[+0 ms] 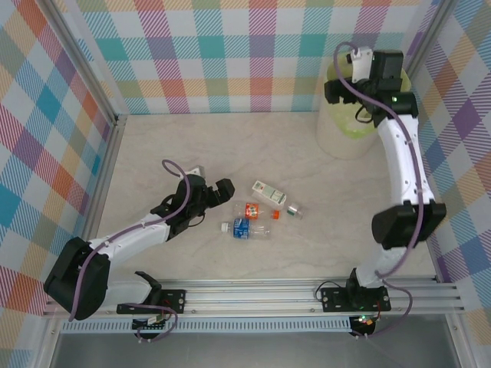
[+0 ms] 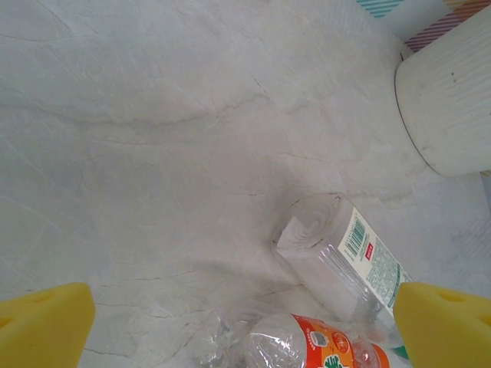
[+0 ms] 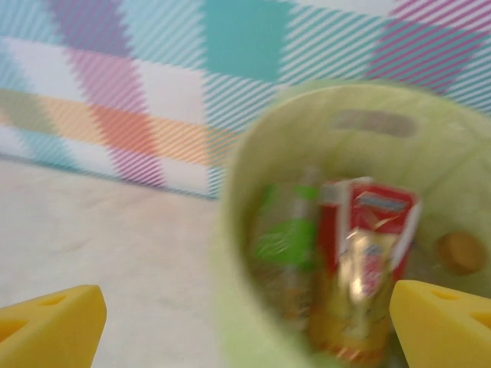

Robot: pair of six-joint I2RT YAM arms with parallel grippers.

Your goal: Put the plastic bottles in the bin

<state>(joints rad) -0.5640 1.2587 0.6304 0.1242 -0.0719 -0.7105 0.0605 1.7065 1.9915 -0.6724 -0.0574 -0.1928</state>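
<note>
Left gripper (image 2: 245,326) low and forward, right gripper (image 3: 245,322) high and far, both jaws wide (yellow pads (image 2: 46,326) apart)

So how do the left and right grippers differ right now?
Position: the left gripper sits low over the table, while the right gripper hangs high above the bin. Below them: the left gripper faces loose bottles lying on the table, while the right gripper looks down on binned bottles. Both grippers are open and empty.

The right gripper (image 1: 349,84) hangs over the bin (image 1: 341,139). A few bottles (image 1: 253,209) lie on the table (image 1: 230,142), just beside the left gripper (image 1: 217,188).
</note>
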